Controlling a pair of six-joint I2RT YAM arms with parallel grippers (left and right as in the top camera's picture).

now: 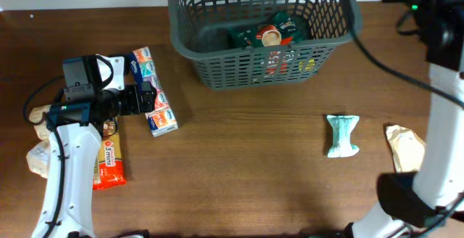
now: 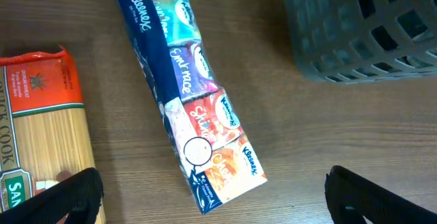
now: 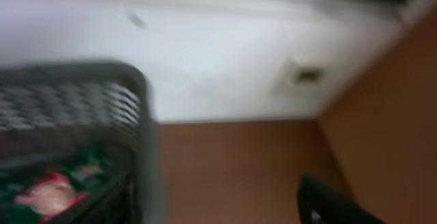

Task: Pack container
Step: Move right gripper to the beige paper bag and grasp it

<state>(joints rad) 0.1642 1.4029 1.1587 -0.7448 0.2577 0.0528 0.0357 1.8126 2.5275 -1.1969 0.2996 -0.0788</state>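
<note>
The container [image 1: 217,71] is a dark grey lattice basket at the table's back centre, with a green, red and white package [image 1: 267,35] inside. My left gripper [image 1: 150,99] hovers open over a long Kleenex tissue pack [image 1: 154,93]. In the left wrist view the Kleenex pack [image 2: 184,80] runs diagonally, its near end between the wide-apart fingers [image 2: 75,197] of the left gripper [image 2: 215,202], which do not touch it. My right gripper [image 3: 218,212] is right of the container [image 3: 140,149]. That view is blurred, showing two fingers [image 3: 331,203] and nothing held.
An orange spaghetti pack [image 1: 109,162] and pale bags [image 1: 38,158] lie by the left arm. A blue-white packet [image 1: 342,135] and a beige packet [image 1: 406,147] lie at the right. The right arm [image 1: 444,115] stands along the right edge.
</note>
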